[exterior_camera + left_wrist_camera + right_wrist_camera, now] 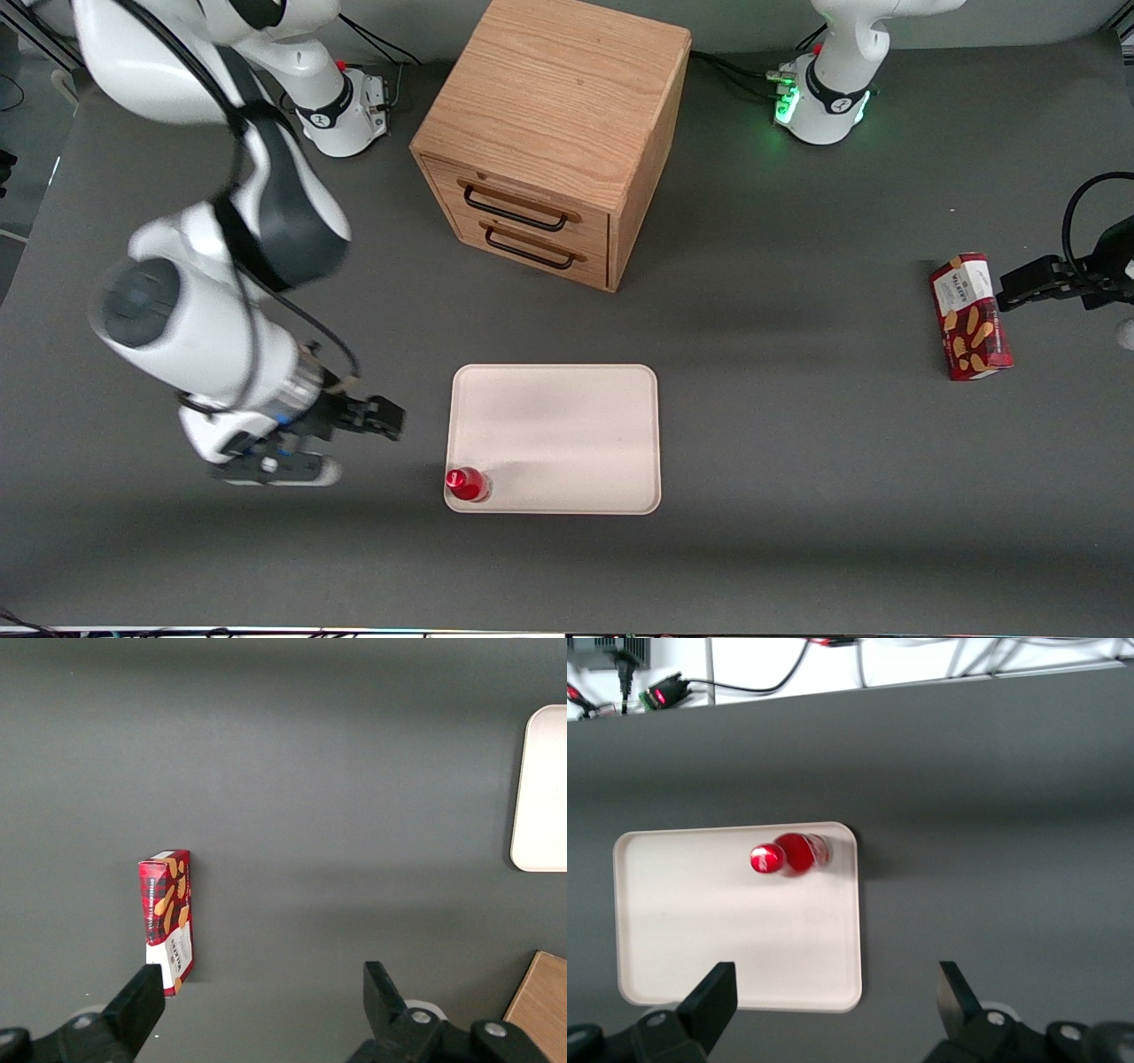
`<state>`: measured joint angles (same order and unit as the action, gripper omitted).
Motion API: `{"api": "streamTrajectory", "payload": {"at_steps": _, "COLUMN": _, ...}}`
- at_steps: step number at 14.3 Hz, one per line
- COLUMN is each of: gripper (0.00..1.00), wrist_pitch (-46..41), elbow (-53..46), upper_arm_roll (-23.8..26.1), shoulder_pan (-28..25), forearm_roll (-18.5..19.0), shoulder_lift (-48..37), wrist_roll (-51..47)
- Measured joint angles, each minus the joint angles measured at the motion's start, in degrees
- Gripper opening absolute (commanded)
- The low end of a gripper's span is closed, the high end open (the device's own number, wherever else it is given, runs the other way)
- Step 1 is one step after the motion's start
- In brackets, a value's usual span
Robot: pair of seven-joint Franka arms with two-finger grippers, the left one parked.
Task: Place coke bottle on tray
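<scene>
Gripper [390, 418]: right arm's, over bare table [797, 496] toward the working arm's end, just beside the tray's short edge and apart from it. Fingers [713, 1001] spread wide, released, holding nothing. The arm reaches in high from the working arm's end, forearm angled down toward the table, wrist bent so the fingers point sideways toward the tray.

Tray [567, 425]: flat pale cream rectangle with rounded corners and a low rim, lying on the table near the edge closest to the front camera, in front of the drawer cabinet and well apart from it. Contents: one item.

Coke bottle [466, 484]: small, red, red cap up, standing upright inside the tray in the corner that is nearest the front camera and nearest the working arm's end. It sits close against the rim at that corner, clear of the gripper. The remainder of the tray surface is bare.

Drawer cabinet [554, 133]: wooden, two drawers with dark handles, both closed, standing farther from the front camera than the tray, set at a slight angle.

Biscuit box [970, 316]: red, lying flat on the table toward the parked arm's end, well apart from the tray.
</scene>
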<state>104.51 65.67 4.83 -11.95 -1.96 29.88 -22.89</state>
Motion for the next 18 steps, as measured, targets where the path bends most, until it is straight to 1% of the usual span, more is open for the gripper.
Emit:
{"api": "streamTrajectory", "payload": {"at_steps": 1, "gripper": 1.00, "wrist_pitch": -0.39, "elbow": 4.00, "upper_arm_roll": -2.29, "shoulder_pan": 0.29, "forearm_roll": -1.57, "shoulder_lift": -4.34, "wrist_roll": 0.19}}
{"api": "streamTrajectory", "payload": {"at_steps": 2, "gripper": 1.00, "wrist_pitch": -1.12, "elbow": 8.13, "upper_arm_roll": -3.89, "shoulder_pan": 0.62, "forearm_roll": -2.20, "shoulder_lift": -8.55, "wrist_roll": 0.49}}
{"api": "streamTrajectory", "payload": {"at_steps": 5, "gripper": 1.00, "wrist_pitch": -5.55, "elbow": 19.32, "upper_arm_roll": -8.29, "shoulder_pan": 0.75, "forearm_roll": -2.42, "shoulder_lift": -19.83, "wrist_roll": 2.28}}
{"api": "streamTrajectory", "payload": {"at_steps": 8, "gripper": 1.00, "wrist_pitch": -12.02, "elbow": 24.25, "upper_arm_roll": -13.17, "shoulder_pan": 0.70, "forearm_roll": -2.42, "shoulder_lift": -26.57, "wrist_roll": 9.05}}
{"api": "streamTrajectory", "payload": {"at_steps": 10, "gripper": 1.00, "wrist_pitch": -14.39, "elbow": 25.05, "upper_arm_roll": -16.14, "shoulder_pan": 0.79, "forearm_roll": -2.17, "shoulder_lift": -28.65, "wrist_roll": 12.69}}
{"api": "streamTrajectory", "payload": {"at_steps": 11, "gripper": 1.00, "wrist_pitch": -14.78, "elbow": 25.11, "upper_arm_roll": -16.76, "shoulder_pan": 0.81, "forearm_roll": -1.06, "shoulder_lift": -29.11, "wrist_roll": 13.48}}
{"api": "streamTrajectory", "payload": {"at_steps": 13, "gripper": 1.00, "wrist_pitch": -14.74, "elbow": 25.09, "upper_arm_roll": -16.51, "shoulder_pan": 0.52, "forearm_roll": 2.51, "shoulder_lift": -29.08, "wrist_roll": 13.75}}
{"api": "streamTrajectory", "payload": {"at_steps": 15, "gripper": 1.00, "wrist_pitch": -14.65, "elbow": 25.00, "upper_arm_roll": -16.08, "shoulder_pan": 0.14, "forearm_roll": 3.39, "shoulder_lift": -28.73, "wrist_roll": 13.75}}
{"api": "streamTrajectory", "payload": {"at_steps": 18, "gripper": 1.00, "wrist_pitch": -14.59, "elbow": 24.79, "upper_arm_roll": -15.92, "shoulder_pan": 0.11, "forearm_roll": 3.46, "shoulder_lift": -28.23, "wrist_roll": 13.75}}
